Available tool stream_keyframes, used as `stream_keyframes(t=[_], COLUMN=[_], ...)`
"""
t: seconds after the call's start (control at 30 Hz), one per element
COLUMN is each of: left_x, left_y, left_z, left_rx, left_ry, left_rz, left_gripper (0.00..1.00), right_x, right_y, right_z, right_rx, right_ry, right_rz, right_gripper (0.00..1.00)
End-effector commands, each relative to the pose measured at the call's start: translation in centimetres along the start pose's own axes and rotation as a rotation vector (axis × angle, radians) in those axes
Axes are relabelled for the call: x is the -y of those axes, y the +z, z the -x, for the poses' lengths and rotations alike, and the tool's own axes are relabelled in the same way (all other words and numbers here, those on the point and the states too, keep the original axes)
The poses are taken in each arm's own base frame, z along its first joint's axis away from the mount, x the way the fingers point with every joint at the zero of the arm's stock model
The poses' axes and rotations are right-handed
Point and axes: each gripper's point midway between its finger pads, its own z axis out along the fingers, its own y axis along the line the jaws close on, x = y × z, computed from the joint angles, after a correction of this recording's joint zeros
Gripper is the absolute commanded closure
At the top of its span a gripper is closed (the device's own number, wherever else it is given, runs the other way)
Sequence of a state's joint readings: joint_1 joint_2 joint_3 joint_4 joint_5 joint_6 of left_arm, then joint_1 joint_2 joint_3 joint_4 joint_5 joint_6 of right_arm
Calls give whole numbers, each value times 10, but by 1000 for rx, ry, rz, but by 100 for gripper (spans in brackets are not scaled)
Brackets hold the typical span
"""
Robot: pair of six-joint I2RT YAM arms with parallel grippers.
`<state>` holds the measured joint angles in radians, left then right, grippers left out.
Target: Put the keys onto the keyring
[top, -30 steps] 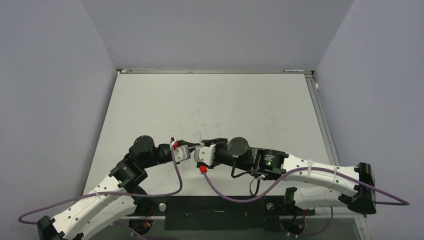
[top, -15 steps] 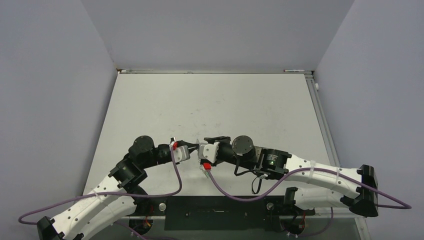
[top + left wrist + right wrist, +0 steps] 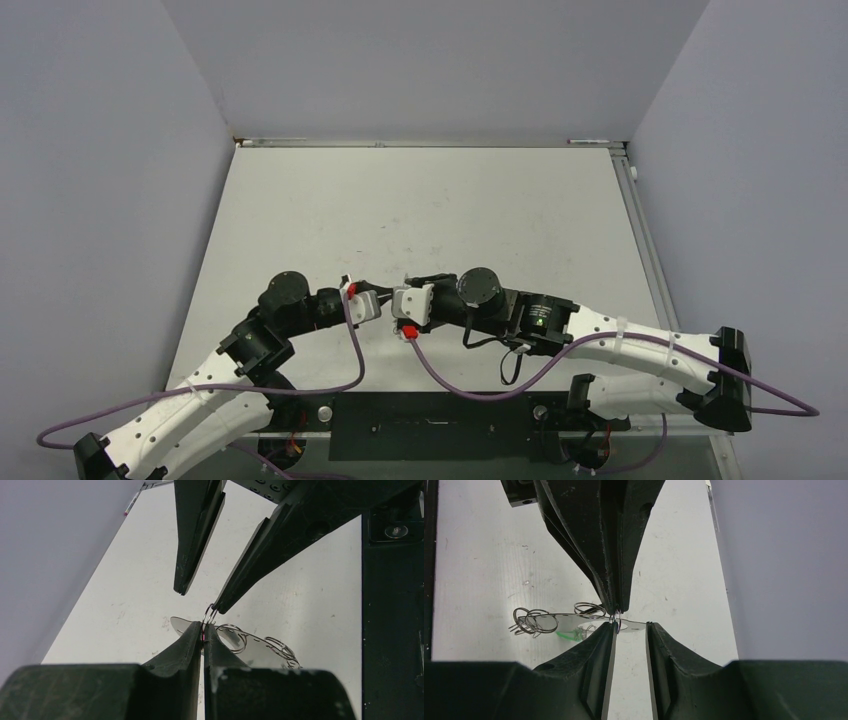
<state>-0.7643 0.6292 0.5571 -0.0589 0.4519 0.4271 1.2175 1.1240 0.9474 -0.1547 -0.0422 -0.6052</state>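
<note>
Progress sits at the threading stage, as far as I can judge, with nothing visibly finished. The left hand (image 3: 203, 631) is clamped tight on the keyring (image 3: 589, 611), pinching one small wire loop (image 3: 210, 614) at its fingertips, high over the near middle of the surface (image 3: 450, 210). From that pinch the rest of the keyring trails toward the near edge: more wire loops, a flat silver piece (image 3: 260, 645) and a bright green tag (image 3: 569, 636). This bunch is held clear of the surface. The right hand (image 3: 630, 626) meets the left tip to tip, its fingers narrowly apart and gripping nothing. Its nearer fingertip (image 3: 220, 605) touches the pinched loop, while the farther one stands clear. It looks as if that fingertip is prying or steadying the loop so that something can be slid on. No keys with a distinct head can be made out anywhere, and I cannot tell whether the flat silver piece is a key blade already strung. So, to my reading, the ring is held ready, and fetching and threading the keys remains to be done.
</note>
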Motion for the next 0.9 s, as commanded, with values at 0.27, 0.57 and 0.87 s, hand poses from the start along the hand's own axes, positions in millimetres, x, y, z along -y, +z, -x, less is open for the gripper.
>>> stream_keyframes(t=[0.27,0.57,0.87], left_x=[-17,-23,-28], left_y=[-1,-2,-3], left_z=[38,34,32], left_rx=[100,78,63], left_ry=[52,49,47], left_rz=[51,84,109], left_gripper=[100,100,100], right_x=[-6,-3,3], right_y=[6,-1,-6], right_z=[27,29,28], right_rx=[94,103,95], right_ry=[32,55,62], right_rz=[61,44,14], right_gripper=[70,68,65])
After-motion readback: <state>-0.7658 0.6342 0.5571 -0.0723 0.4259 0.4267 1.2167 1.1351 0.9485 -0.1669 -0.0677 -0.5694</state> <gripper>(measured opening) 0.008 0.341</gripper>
